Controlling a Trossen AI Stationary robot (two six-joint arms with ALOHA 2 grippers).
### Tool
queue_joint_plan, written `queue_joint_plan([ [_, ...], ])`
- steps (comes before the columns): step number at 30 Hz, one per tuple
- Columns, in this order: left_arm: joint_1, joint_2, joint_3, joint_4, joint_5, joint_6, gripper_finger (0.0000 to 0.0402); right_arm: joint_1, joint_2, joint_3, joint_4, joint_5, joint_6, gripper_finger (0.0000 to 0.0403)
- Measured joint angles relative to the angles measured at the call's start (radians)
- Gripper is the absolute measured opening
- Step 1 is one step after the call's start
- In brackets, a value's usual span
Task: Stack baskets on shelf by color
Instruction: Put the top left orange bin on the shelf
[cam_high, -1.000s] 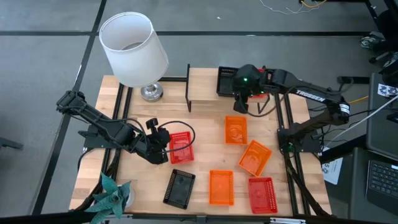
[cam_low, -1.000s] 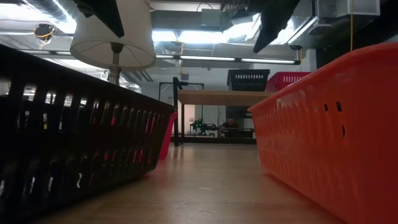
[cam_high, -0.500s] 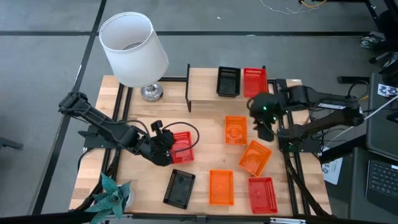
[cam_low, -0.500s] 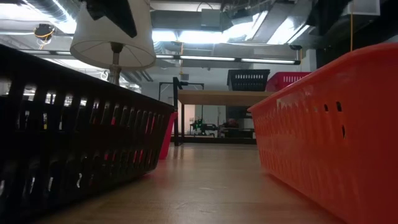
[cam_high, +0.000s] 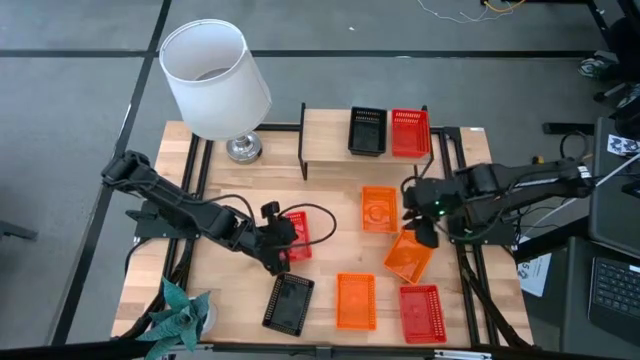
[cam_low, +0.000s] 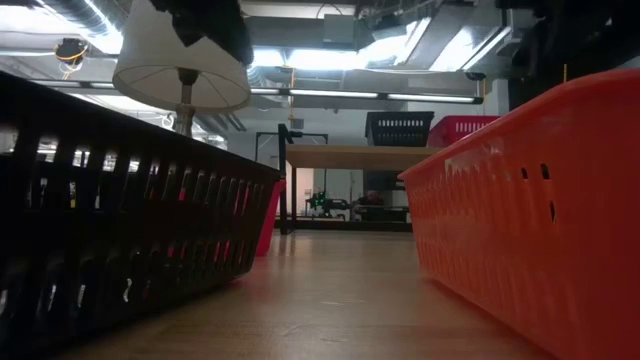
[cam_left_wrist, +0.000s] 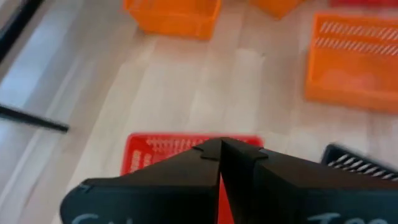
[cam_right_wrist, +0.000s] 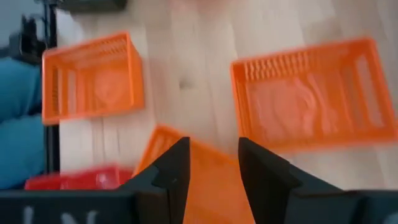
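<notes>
Left gripper, fingers pressed together, hovering over red mesh basket. Right gripper (fingers parted) hanging over tilted orange perforated basket.

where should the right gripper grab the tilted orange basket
Take the tilted orange basket by one thin perforated wall at its rim, coming straight down from above, one finger inside the open top and one outside. It lies skewed to the table edge, so the wrist should turn to match. The right gripper, open, hovers over its upper corner.
</notes>
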Motion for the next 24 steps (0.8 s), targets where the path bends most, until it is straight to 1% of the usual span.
queue_joint_plan([
  [2, 0.005, 0.0, -0.002, 0.001, -0.002, 0.001, 0.0, 0.002, 0.004, -0.055, 0.1, -0.002, -0.025, 0.0135],
  [3, 0.011, -0.001, -0.002, 0.009, -0.002, 0.008, 0.0, 0.002, 0.009, -0.08, 0.14, 0.008, -0.03, 0.0135],
  [4, 0.016, -0.001, -0.001, 0.008, -0.001, 0.013, 0.0, 0.003, 0.015, -0.103, 0.18, 0.039, -0.031, 0.0135],
  [6, 0.023, -0.001, -0.001, 0.004, -0.001, 0.012, 0.0, 0.003, 0.036, -0.145, 0.226, 0.143, -0.019, 0.0135],
  [9, 0.031, -0.001, -0.001, 0.005, -0.001, 0.016, 0.0, 0.001, 0.092, -0.194, 0.255, 0.334, 0.03, 0.0135],
  [10, 0.034, -0.001, -0.001, 0.005, 0.0, 0.016, 0.0, 0.001, 0.119, -0.203, 0.255, 0.381, 0.046, 0.0135],
  [12, 0.039, -0.001, -0.001, 0.006, 0.0, 0.016, 0.0, 0.001, 0.182, -0.206, 0.273, 0.441, 0.078, 0.0135],
  [16, 0.05, -0.001, -0.001, 0.005, 0.0, 0.016, 0.0, -0.008, 0.337, -0.19, 0.317, 0.455, 0.106, 0.0135],
  [20, 0.055, -0.001, -0.001, 0.005, 0.001, 0.017, 0.0, -0.029, 0.507, -0.15, 0.346, 0.406, 0.102, 0.0135],
  [22, 0.055, -0.001, -0.001, 0.005, 0.001, 0.017, 0.0, -0.03, 0.571, -0.103, 0.422, 0.376, 0.044, 0.0135],
  [24, 0.057, -0.001, -0.001, 0.005, 0.001, 0.018, 0.0, -0.021, 0.605, -0.04, 0.534, 0.323, -0.088, 0.0135],
])
